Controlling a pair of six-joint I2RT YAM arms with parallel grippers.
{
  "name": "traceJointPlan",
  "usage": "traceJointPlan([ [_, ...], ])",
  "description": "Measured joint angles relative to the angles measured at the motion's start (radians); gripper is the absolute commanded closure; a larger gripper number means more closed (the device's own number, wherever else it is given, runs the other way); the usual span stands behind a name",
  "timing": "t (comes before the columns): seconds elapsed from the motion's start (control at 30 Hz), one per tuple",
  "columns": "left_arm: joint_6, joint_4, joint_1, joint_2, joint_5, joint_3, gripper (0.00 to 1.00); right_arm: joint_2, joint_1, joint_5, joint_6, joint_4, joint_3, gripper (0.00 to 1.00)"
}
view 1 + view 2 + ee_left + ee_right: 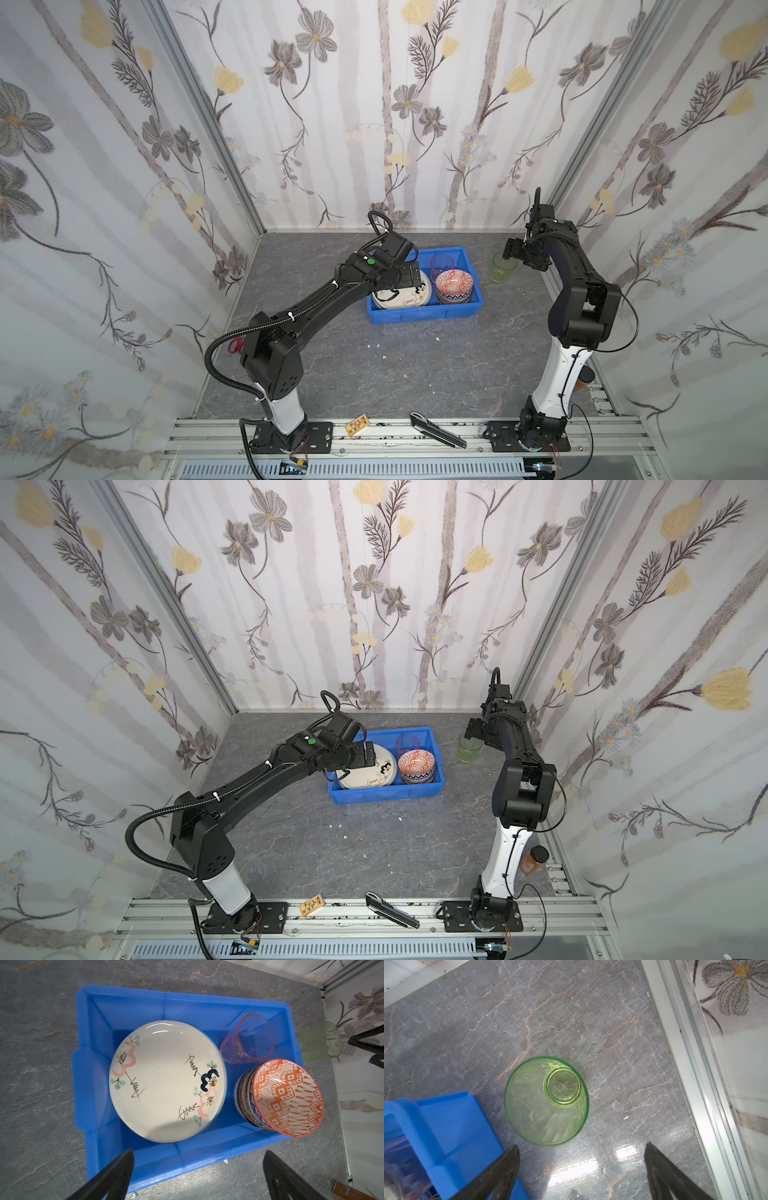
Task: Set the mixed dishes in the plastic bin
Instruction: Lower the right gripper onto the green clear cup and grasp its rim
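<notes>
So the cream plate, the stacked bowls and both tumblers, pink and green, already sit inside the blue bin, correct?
Not quite. The green tumbler stands on the table beside the blue bin, outside it, as the right wrist view shows. The cream plate, the stacked bowls and the pink tumbler are inside.

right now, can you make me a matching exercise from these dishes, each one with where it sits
Things
1 green tumbler
2 pink tumbler
3 orange bowl
4 cream floral plate

Places
a on top of the bowl stack
b on the table, outside the blue bin
c lying flat in the bin, beside the bowls
d standing upright in the bin

Pairs: 1-b, 2-d, 3-a, 4-c
</notes>
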Motion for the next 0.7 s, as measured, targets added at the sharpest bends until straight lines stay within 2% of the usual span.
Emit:
traceJointPlan([
  [0.47, -0.012, 0.006, 0.001, -0.01, 0.006, -0.024, 0.02, 0.128, -0.006, -0.016, 0.026, 0.013, 0.098, 0.15],
  [0.53, -0.015, 0.006, 0.001, -0.011, 0.006, -0.025, 0.02, 0.146, -0.006, -0.016, 0.027, 0.015, 0.116, 0.17],
  [0.7, -0.019, 0.006, 0.001, -0.014, 0.006, -0.03, 0.02, 0.181, -0.007, -0.016, 0.034, 0.026, 0.14, 0.31],
])
